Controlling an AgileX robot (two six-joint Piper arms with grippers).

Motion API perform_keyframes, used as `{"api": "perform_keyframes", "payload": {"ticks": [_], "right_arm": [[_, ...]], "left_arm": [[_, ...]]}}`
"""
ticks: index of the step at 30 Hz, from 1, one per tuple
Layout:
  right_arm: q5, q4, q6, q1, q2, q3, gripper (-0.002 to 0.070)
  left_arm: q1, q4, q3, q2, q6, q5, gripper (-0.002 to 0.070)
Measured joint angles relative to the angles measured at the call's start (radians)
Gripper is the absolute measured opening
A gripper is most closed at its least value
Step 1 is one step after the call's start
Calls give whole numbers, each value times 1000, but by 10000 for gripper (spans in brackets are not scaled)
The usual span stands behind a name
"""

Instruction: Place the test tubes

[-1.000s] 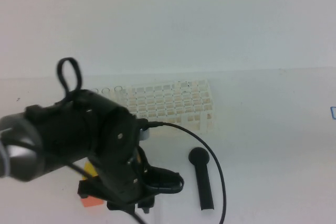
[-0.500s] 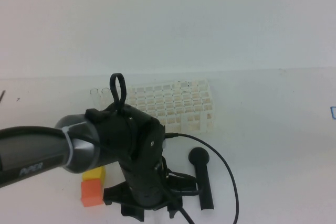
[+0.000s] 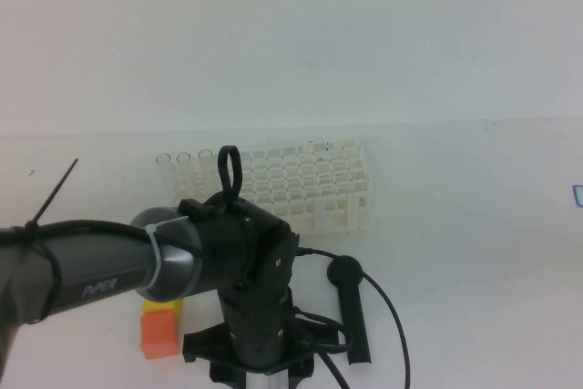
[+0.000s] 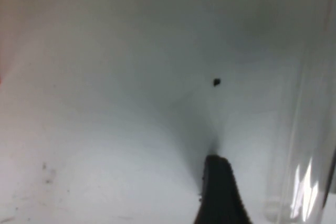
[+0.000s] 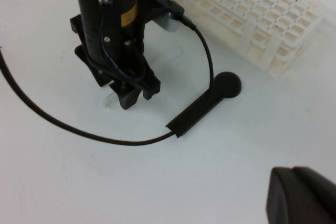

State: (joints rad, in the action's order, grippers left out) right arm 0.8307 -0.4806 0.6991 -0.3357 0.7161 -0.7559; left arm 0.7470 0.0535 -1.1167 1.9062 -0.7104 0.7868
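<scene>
Left pincer (image 5: 128, 97) low on desk (image 5: 236, 156), robot's side of rack (image 5: 247, 9), over lying test tube (image 5: 108, 101); grip unclear. Right pincer (image 5: 302, 195) well back from rack, grip unclear too. Risk: off-centre pinch rolls glass away; cable (image 5: 210, 72) could drag black tool (image 5: 227, 85).

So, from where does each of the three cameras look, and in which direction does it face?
High view: raised on the robot's side, angled down at the table; left arm, left gripper low before the test tube rack.
Left wrist view: close above the table; part of the left gripper, beside a clear test tube.
Right wrist view: above the table, looking down; part of the right gripper.
High and right wrist views share the left gripper, rack and black tool.
</scene>
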Motion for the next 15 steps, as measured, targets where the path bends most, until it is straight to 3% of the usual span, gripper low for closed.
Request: {"api": "perform_keyframes", "payload": {"ticks": [2, 9, 15], "right_arm": [[0, 0, 0, -1, 0, 0, -1], [0, 0, 0, -2, 0, 0, -1], [1, 0, 0, -2, 0, 0, -1]], "left_arm": [[0, -2, -1, 8, 17, 7, 395], [0, -6, -4, 18, 49, 28, 18], [-2, -64, -15, 18, 146, 22, -1]]}}
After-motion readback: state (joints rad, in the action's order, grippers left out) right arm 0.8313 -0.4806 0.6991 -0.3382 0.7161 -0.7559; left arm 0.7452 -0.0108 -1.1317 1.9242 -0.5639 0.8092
